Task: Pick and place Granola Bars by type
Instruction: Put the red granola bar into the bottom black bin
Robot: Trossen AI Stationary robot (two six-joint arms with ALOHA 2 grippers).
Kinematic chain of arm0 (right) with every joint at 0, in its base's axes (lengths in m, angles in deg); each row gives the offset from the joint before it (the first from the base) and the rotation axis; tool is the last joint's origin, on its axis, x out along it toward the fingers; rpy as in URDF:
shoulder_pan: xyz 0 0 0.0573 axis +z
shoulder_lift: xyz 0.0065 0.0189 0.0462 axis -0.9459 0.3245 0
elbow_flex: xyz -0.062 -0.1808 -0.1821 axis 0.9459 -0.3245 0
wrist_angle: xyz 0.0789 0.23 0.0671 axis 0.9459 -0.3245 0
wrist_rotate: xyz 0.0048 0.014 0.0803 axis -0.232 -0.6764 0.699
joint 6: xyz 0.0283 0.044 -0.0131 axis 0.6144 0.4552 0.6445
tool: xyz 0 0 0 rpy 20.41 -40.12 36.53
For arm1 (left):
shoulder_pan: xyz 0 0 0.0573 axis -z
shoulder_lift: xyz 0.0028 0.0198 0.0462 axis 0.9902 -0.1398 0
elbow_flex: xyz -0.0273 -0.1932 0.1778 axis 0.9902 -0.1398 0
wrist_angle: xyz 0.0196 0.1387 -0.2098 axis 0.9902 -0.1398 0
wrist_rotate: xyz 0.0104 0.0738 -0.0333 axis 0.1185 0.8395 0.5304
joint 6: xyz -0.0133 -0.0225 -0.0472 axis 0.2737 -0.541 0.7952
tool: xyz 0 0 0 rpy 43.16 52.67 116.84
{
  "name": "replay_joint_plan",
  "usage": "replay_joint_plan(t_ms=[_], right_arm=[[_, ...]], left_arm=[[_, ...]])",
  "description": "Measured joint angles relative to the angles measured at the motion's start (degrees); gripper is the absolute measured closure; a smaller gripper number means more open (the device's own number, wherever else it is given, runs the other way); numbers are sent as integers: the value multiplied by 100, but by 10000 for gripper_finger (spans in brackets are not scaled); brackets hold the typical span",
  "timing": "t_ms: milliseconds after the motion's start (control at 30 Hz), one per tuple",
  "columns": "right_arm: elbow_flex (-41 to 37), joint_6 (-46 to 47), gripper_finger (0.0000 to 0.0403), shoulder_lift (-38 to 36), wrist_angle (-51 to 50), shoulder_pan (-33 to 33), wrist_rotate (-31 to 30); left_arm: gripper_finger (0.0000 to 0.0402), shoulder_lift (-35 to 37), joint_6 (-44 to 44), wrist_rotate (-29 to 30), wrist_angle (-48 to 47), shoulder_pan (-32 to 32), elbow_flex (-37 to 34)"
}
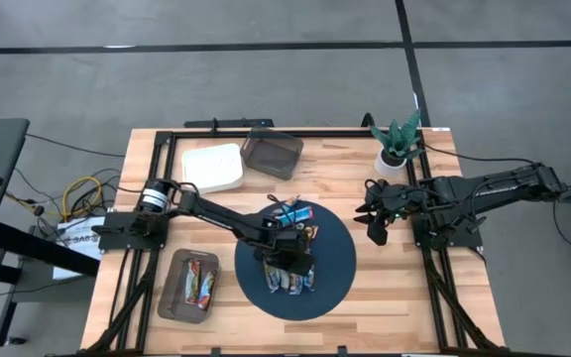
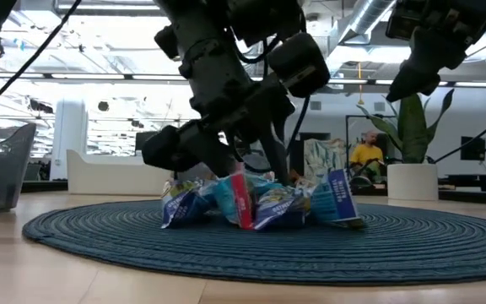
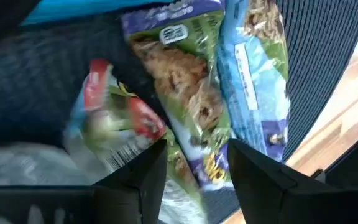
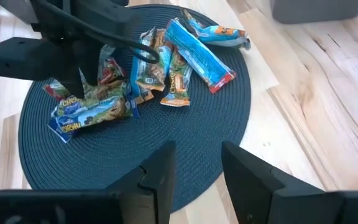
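Left pincer down in the heap of granola bars, right pincer waiting off to the side.

The wooden table [image 1: 365, 188] lay under me, and on it, directly beneath my left pincer [image 1: 284, 260], was the round dark-blue woven mat [image 1: 335, 260]. A white tray [image 1: 213, 167] and a dark bin [image 1: 272, 153] sat well beyond that pincer, and another bin [image 1: 188, 286] with a few bars in it stood beside the mat, near my left arm's base. My right pincer [image 1: 375, 226] hung above the bare wood to the right of the mat, fingers apart and holding nothing. The granola bars [image 4: 142, 74] were piled on the mat, blue and green wrappers mostly, one with red. My left pincer's fingers [image 3: 143, 174] stood apart just over a blue-and-green bar [image 3: 194, 106], clamped on nothing.
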Motion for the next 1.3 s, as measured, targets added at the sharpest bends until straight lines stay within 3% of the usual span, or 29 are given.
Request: replay_joint_plan(t_ms=[367, 633, 833, 1300], right_arm=[[0, 0, 280, 0, -4, 0, -2], [0, 0, 280, 2, -4, -1, 0], [0, 0, 280, 2, -7, -1, 1], [-2, -2, 280, 2, -22, 0, 4]], left_arm=[[284, 99, -177, 147, -595, 0, 527], [286, 99, -76, 149, -1985, 0, 527], [285, 99, -44, 315, -1655, 0, 527], [193, 79, 143, 425, -1522, -74, 527]])
